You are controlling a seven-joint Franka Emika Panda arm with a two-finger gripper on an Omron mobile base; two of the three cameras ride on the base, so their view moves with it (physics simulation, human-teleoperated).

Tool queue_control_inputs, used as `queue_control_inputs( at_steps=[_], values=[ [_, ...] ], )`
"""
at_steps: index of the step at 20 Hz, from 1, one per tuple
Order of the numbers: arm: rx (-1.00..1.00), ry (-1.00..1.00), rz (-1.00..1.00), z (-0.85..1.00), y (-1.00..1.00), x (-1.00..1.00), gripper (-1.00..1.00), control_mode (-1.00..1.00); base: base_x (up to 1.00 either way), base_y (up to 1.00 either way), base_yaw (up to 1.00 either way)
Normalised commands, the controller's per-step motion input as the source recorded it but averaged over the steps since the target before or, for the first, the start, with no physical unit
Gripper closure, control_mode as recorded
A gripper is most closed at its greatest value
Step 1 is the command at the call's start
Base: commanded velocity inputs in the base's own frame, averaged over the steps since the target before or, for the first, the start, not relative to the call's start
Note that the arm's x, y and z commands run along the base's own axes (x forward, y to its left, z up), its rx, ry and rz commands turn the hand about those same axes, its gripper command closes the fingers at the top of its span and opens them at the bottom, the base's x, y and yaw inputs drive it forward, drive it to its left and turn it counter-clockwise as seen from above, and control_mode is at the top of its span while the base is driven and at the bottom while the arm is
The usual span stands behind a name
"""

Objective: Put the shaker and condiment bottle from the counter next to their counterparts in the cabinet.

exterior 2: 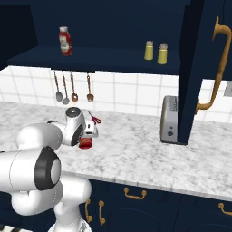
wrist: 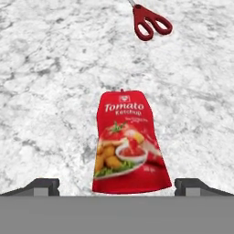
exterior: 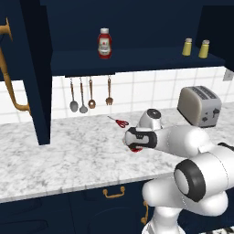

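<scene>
The arm reaches forward and bends down low over the marble tabletop (exterior: pixel 55 155), its hand (wrist: pixel 117 185) pointing at the stone. In the hand view the two fingertips (wrist: pixel 43 186) stand wide apart at the bottom edge, one on each side of the foot of the condiment bottle (wrist: pixel 127 144), and neither touches it.

The condiment bottle lies flat on the tabletop, its narrow end toward 12 o'clock in the hand view. In the base views only a bit of its red shows under the hand (exterior: pixel 135 148). Its label reads "Tomato Ketchup" in white, over a picture of tomatoes, nuggets and a dish of sauce.

The scissors (wrist: pixel 148 20), red-handled, lie at 1 o'clock from the bottle in the hand view, apart from it. In the cabinet (exterior: pixel 137 23) the ketchup bottle (exterior: pixel 104 43) stands upright on the shelf (exterior: pixel 137 61) at the left; its white label is too small to read. Two yellow shakers (exterior: pixel 195 48) stand side by side at the right end of the shelf. Below the shelf four utensils (exterior: pixel 89 96) hang on the tiled wall. A toaster (exterior: pixel 199 106) stands on the tabletop, at 2 o'clock from the hand in the left base view. The open cabinet door (exterior 2: pixel 199 68) with its brass handle (exterior 2: pixel 213 68) hangs in front of the toaster in the right base view.
</scene>
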Motion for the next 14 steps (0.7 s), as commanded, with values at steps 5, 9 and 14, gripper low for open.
queue_control_inputs(
  at_steps=[5, 9, 14],
  values=[
    [0.0, 0.0, 0.0, 0.0, -0.12, 0.33, -1.0, -1.0, 0.0, 0.0, 0.0],
    [0.0, 0.0, 0.0, -0.08, 0.0, 0.09, -1.0, -1.0, 0.0, 0.0, 0.0],
    [0.0, 0.0, 0.0, -0.22, 0.07, 0.06, -1.0, -1.0, 0.0, 0.0, 0.0]
  ],
)
